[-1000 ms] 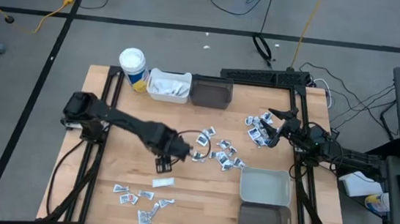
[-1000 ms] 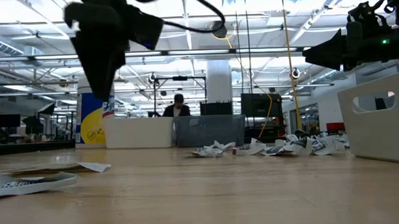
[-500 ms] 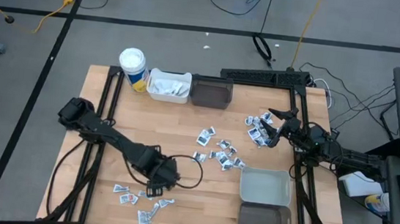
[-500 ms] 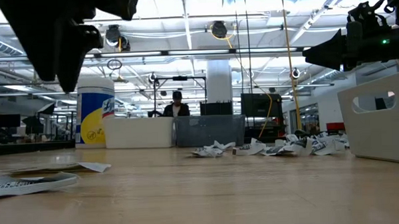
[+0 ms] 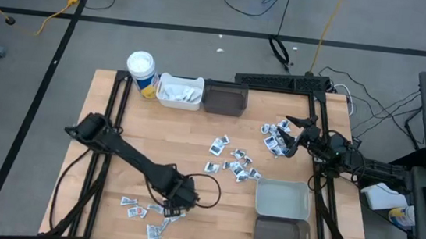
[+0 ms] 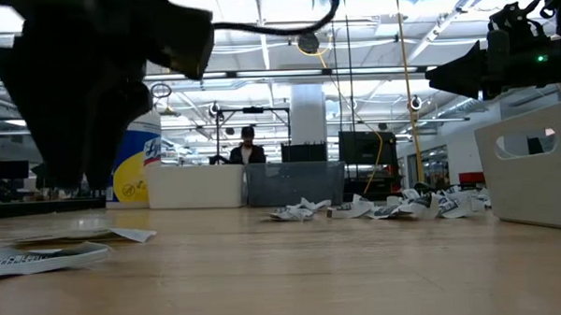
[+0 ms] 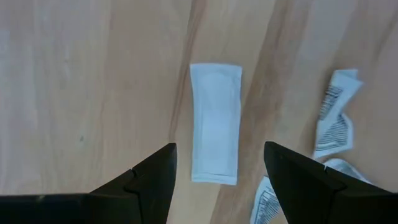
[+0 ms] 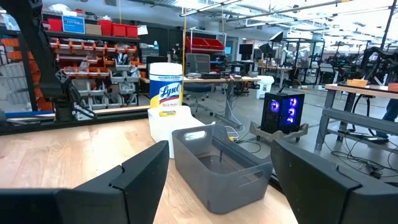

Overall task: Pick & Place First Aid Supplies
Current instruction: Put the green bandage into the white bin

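Dark left gripper [image 7: 217, 171] now hovers, open, over white sachet [image 7: 215, 122].

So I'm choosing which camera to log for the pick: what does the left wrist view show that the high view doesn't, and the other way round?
Only the left wrist view shows the elongated white sachet lying flat on the wood, lined up with the gap between the open left gripper. Only the high view shows the whole layout: the white bin, dark bin, wipes canister, the central packets and the waiting right gripper. Both show the crumpled printed packets beside the left gripper.
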You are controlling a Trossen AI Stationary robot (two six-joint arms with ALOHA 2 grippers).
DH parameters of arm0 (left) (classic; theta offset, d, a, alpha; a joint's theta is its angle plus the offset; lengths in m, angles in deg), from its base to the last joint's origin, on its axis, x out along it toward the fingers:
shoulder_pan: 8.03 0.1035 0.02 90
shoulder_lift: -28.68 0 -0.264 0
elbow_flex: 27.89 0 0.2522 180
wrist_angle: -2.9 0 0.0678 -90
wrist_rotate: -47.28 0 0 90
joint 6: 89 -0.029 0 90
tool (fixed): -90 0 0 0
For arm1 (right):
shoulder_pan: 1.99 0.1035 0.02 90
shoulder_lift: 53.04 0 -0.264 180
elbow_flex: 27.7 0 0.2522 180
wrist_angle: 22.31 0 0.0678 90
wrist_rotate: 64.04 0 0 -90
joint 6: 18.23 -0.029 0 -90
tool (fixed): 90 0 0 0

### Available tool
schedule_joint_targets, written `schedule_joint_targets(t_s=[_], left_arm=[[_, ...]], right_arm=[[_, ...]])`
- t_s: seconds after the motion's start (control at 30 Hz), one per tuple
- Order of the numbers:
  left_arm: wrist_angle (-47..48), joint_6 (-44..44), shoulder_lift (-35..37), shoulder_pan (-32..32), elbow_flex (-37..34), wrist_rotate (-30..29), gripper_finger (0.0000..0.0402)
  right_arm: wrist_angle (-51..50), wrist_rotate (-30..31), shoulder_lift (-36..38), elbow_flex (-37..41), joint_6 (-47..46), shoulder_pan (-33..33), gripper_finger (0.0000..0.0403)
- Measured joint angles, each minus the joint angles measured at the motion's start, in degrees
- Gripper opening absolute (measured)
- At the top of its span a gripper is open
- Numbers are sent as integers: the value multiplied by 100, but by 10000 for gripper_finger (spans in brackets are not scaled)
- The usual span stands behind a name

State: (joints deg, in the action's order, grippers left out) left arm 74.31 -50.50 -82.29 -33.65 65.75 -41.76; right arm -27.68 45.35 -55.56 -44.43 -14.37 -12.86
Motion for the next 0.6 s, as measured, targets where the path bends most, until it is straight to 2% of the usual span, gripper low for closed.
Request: schedule_joint_targets(t_s=[0.23, 0.43, 0.5, 0.6], left_arm=[[-98, -103, -527, -78, 0, -386, 248], [-130, -116, -670, -103, 31, -603, 247], [-151, -124, -672, -103, 28, -610, 237], [-169, -129, -678, -94, 26, -558, 200]], right_arm=[[-2, 0, 0, 0, 0, 0, 279], [-2, -1, 0, 0, -1, 0, 279], [-2, 0, -2, -2, -1, -2, 279], [-2, -2, -1, -1, 0, -2, 279]])
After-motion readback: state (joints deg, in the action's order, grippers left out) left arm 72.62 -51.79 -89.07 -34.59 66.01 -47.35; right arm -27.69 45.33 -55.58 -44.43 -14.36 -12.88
